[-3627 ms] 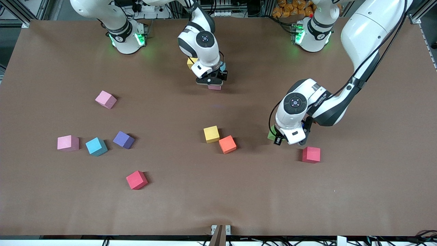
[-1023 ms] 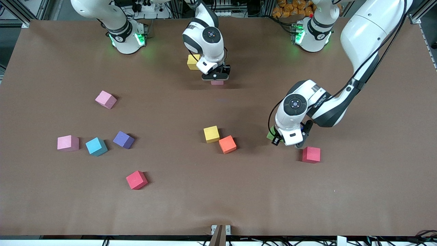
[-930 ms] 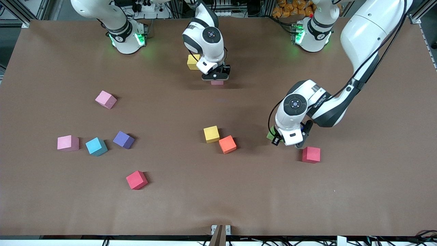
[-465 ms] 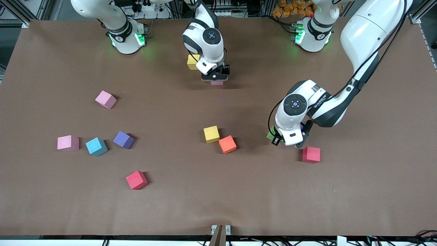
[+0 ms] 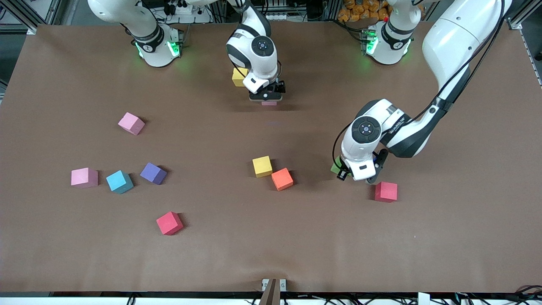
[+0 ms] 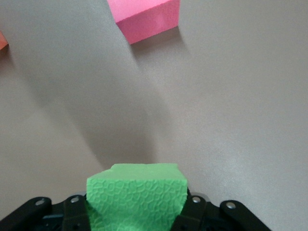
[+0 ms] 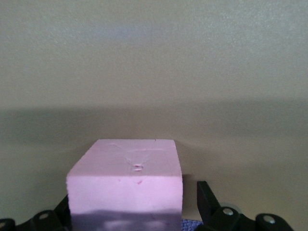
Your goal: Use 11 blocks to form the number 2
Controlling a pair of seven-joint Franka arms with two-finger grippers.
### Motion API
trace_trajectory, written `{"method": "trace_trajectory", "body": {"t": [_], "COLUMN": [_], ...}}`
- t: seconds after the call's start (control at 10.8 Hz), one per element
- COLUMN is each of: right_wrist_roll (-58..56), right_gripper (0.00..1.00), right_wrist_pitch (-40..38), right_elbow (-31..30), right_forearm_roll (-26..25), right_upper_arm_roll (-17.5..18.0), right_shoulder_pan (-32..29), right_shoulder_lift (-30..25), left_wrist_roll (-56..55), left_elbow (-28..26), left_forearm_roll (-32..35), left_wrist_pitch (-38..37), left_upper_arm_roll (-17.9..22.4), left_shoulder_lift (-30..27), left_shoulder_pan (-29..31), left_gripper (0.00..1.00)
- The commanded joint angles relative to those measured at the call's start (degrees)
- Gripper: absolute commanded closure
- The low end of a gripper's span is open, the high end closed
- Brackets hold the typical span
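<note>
The right claw (image 5: 266,98) has released a pink block (image 7: 126,185) beside the yellow block (image 5: 238,77), likely starting the digit, while the left claw (image 5: 355,173) clamps a green block (image 6: 136,198) (waiting) over the worktop (image 5: 444,237).

— What colours do you read?

— I see a green foam cube (image 6: 136,197) with a honeycomb-like embossed pattern, and a plain pale pink foam cube (image 7: 126,187).

— And the counter?

— My view shows a matte brown counter (image 5: 271,250), with a plain orange cube (image 5: 282,178).
</note>
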Motion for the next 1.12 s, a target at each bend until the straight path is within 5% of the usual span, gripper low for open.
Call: {"method": "trace_trajectory", "body": {"t": [0.0, 0.37, 0.56, 1.02], "right_wrist_roll": [-0.11, -0.29, -0.38, -7.11], "right_gripper": [0.0, 0.0, 0.0, 0.0], "right_wrist_pitch": [-3.14, -4.12, -4.38, -11.48], "right_elbow": [-0.33, -1.99, -3.22, -11.29], "right_forearm_roll": [-0.2, -0.2, -0.2, -0.29], "right_upper_arm_roll": [0.17, 0.43, 1.22, 1.22], "right_shoulder_pan": [-1.14, -2.11, -3.69, -10.87], "right_shoulder_lift": [-3.29, -7.25, -9.79, -27.69], "left_wrist_roll": [1.32, 8.79, 9.59, 9.68], "left_elbow": [0.94, 2.25, 2.35, 2.0], "left_forearm_roll": [0.06, 1.12, 6.97, 14.12], "left_wrist_pitch": [-0.28, 0.51, 0.51, 2.16], "left_upper_arm_roll": [-0.25, -0.08, -0.07, -0.07], "left_shoulder_lift": [0.4, 0.32, 0.32, 1.54], "left_shoulder_pan": [-0.75, -7.06, -11.11, -20.96], "left_gripper": [1.0, 1.0, 1.0, 1.0]}}
